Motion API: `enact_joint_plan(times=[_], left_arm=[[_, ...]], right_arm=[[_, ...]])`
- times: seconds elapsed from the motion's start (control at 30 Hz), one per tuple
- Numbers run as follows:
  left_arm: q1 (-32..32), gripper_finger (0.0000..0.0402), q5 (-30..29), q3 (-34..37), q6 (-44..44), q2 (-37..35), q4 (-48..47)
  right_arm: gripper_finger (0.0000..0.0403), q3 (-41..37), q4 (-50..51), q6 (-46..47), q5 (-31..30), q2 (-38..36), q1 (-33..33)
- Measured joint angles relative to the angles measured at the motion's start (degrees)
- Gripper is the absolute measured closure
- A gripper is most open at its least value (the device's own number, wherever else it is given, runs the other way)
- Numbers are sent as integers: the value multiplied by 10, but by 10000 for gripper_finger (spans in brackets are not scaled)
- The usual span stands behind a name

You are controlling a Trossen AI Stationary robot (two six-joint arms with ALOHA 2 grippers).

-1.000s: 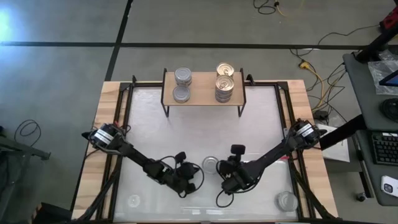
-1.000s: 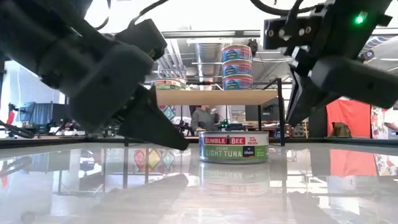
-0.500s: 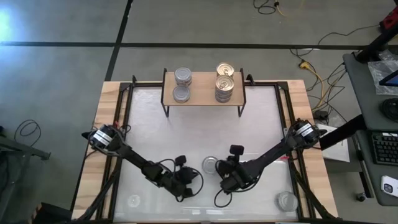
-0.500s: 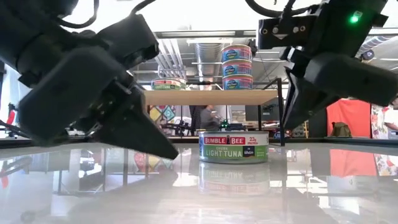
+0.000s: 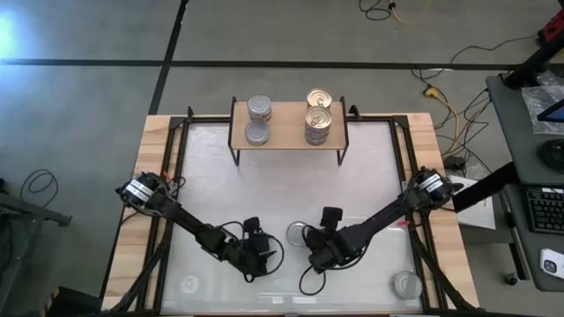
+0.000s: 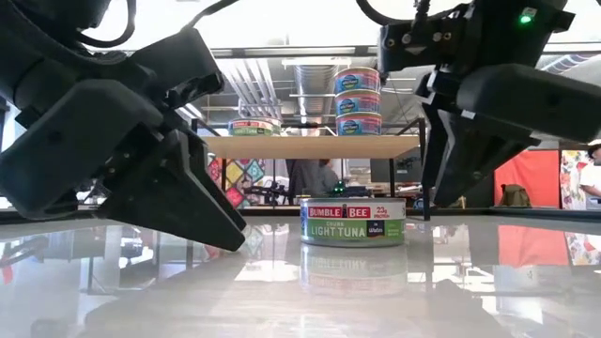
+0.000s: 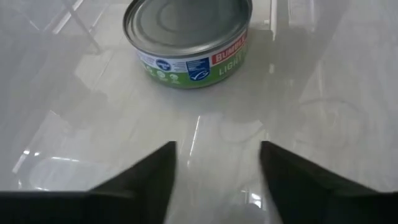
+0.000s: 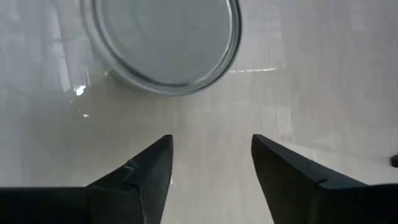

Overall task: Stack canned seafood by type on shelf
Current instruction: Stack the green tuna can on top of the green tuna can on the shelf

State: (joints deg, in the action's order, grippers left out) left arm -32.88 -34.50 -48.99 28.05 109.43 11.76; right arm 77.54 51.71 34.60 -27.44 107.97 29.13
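One silver-topped tin of canned seafood [image 5: 298, 233] with a green label [image 6: 352, 222] stands alone on the white table, near the middle front. My left gripper [image 5: 269, 254] is low beside it on the left, open, its fingers pointing at the tin [image 7: 186, 37] without reaching it. My right gripper [image 5: 314, 253] is close on the tin's right, open, looking down on its lid [image 8: 165, 37]. On the shelf [image 5: 286, 141] at the far side rest silver-topped tins [image 5: 259, 110] on the left and gold-topped tins [image 5: 318, 119] on the right.
Another silver tin [image 5: 407, 283] sits near the front right corner, and a faint round mark [image 5: 188, 283] near the front left corner. Between the shelf and the grippers lies bare white table [image 5: 291, 189]. Wooden strips edge the table's sides [image 5: 145, 202].
Both grippers have opened from shut. Each has shifted a little toward the table's left and near edge, and the left one has come closer to the low camera. The lone tin has kept its place.
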Motion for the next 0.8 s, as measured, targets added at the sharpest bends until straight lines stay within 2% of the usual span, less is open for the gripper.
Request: enact_joint_plan(times=[0.17,0.3,0.63,0.8], left_arm=[[7,74,11,0,-1,0,8],[22,13,33,0,-5,1,16],[48,7,53,0,-82,1,32],[63,3,53,0,-152,1,46]], right_arm=[[173,0,-3,-1,0,0,-7],[159,0,-5,-13,0,0,-8],[134,0,-6,-18,-1,0,-16],[127,0,-6,-19,-7,0,-22]])
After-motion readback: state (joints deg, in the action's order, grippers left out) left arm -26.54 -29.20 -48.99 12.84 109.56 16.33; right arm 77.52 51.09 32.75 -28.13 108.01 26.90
